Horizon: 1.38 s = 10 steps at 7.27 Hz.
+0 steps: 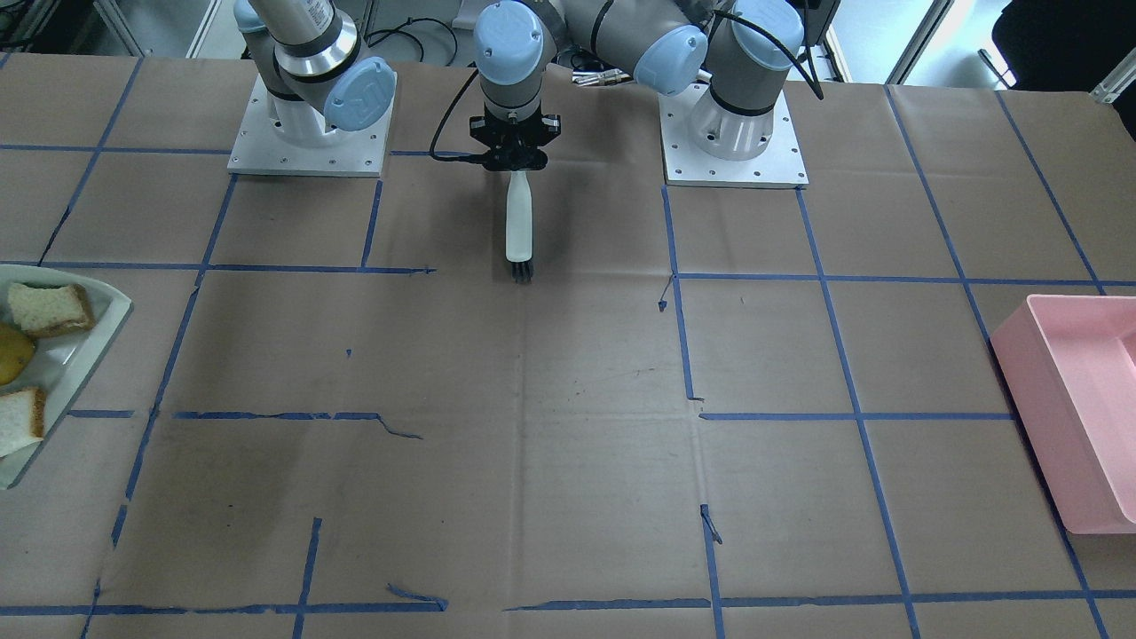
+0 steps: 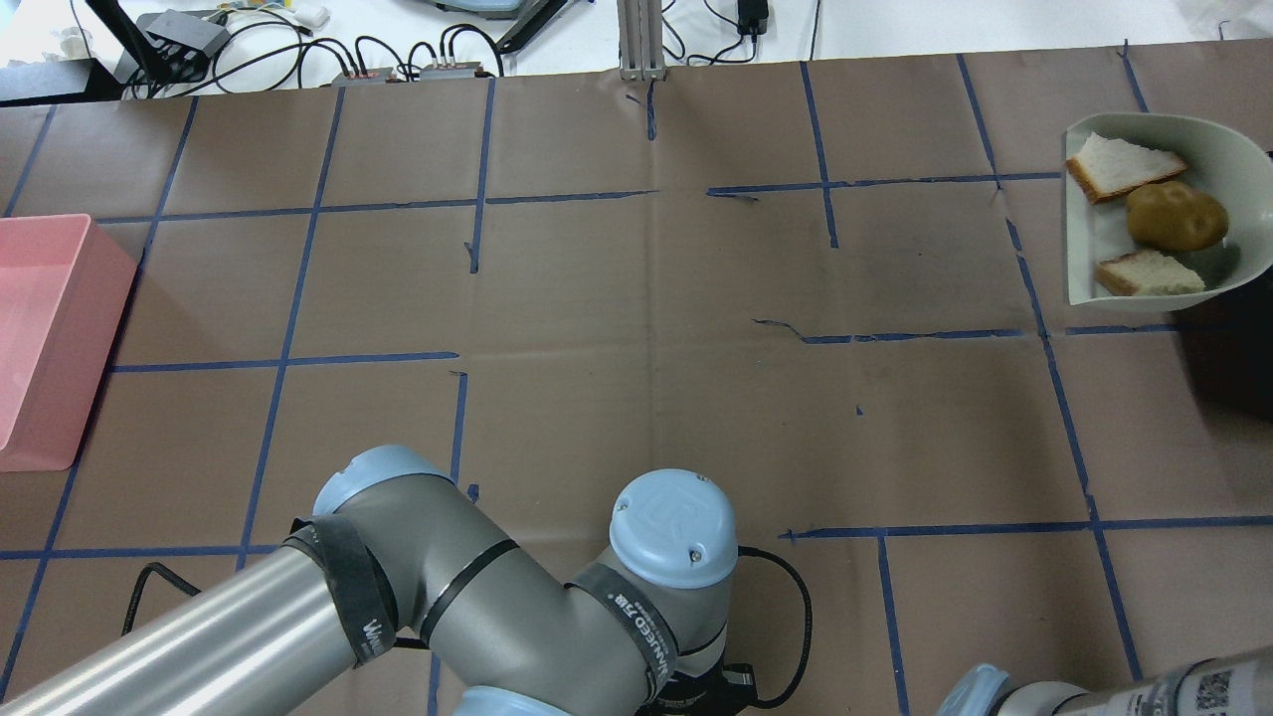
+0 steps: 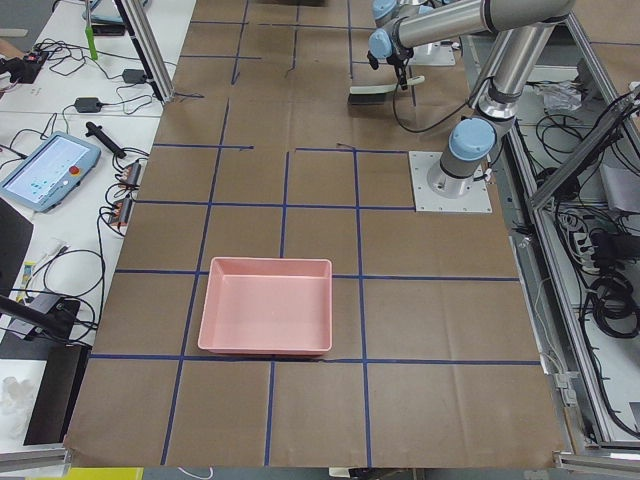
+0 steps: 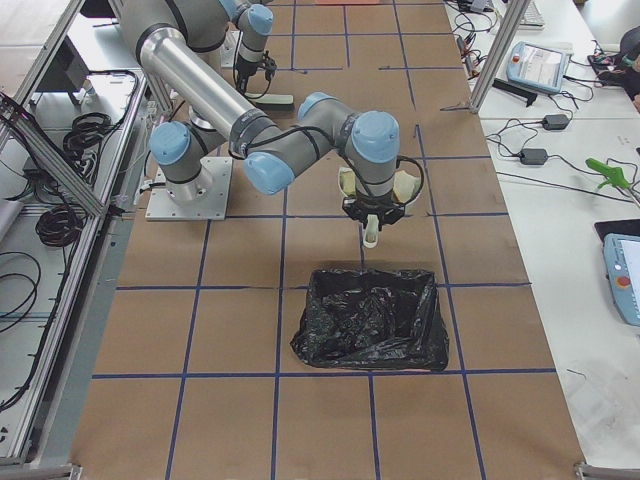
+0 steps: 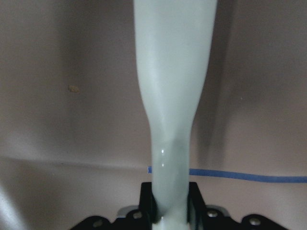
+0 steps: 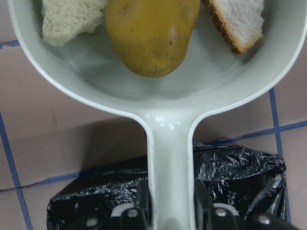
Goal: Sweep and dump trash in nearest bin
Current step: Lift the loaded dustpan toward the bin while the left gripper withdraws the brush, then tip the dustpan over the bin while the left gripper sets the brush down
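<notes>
A pale green dustpan (image 2: 1094, 249) carries the trash: a yellow-brown potato (image 2: 1177, 216), a white bread wedge with brown crust (image 2: 1119, 166) and a smaller bread chunk (image 2: 1149, 273). My right gripper (image 6: 170, 211) is shut on the dustpan's handle (image 6: 170, 158) and holds the pan level beside a black bin bag (image 4: 370, 320). The potato (image 6: 151, 33) lies between the two bread pieces in the right wrist view. My left gripper (image 1: 515, 160) is shut on a white brush (image 1: 518, 222) with black bristles, which points down at the table near the robot bases.
A pink bin (image 1: 1078, 399) stands at the table's end on my left side. The black bin bag (image 6: 240, 167) lies partly under the dustpan's handle. Blue tape lines cross the brown paper table. Cables and devices lie beyond the far edge (image 2: 398, 60).
</notes>
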{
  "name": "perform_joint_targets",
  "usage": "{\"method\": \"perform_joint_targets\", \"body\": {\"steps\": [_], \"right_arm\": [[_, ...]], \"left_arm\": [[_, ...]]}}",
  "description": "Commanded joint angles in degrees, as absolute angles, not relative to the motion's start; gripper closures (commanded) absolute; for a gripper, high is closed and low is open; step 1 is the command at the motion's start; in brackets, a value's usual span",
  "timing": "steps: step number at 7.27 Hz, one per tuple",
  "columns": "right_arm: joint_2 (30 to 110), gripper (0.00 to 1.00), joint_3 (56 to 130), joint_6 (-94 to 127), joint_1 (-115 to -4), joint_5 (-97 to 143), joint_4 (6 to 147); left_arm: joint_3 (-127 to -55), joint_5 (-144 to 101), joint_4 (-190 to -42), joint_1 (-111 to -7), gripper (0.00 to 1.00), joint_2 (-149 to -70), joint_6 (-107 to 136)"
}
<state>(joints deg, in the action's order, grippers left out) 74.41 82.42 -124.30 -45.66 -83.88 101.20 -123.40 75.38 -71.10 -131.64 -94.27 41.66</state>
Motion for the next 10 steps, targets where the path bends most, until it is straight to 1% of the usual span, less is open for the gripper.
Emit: {"method": "perform_joint_targets", "body": {"steps": [1, 3, 5, 6, 8, 10], "right_arm": [[67.9, 1.00, 72.9, -134.1, -41.9, -85.9, 98.1], [61.0, 1.00, 64.2, -139.6, -39.4, -87.1, 97.3], [56.4, 1.00, 58.1, -144.8, -36.2, -87.5, 96.9], [55.3, 1.00, 55.7, -146.2, -34.0, -87.5, 96.6], [54.9, 1.00, 54.4, -149.2, -31.3, -87.6, 96.8], [55.0, 1.00, 53.5, -149.3, -28.8, -87.3, 97.1]], "left_arm": [[-124.0, 75.3, -69.2, -131.6, 0.99, -94.6, 41.7], [-124.0, 75.4, -69.2, -131.6, 0.94, -94.3, 41.7], [-123.9, 75.5, -66.1, -130.5, 0.92, -93.9, 41.6], [-123.9, 75.8, -65.2, -130.3, 0.92, -94.3, 41.6], [-123.9, 75.8, -65.2, -130.1, 0.91, -94.5, 41.4], [-123.9, 76.0, -65.3, -129.6, 0.87, -94.7, 41.2]]}}
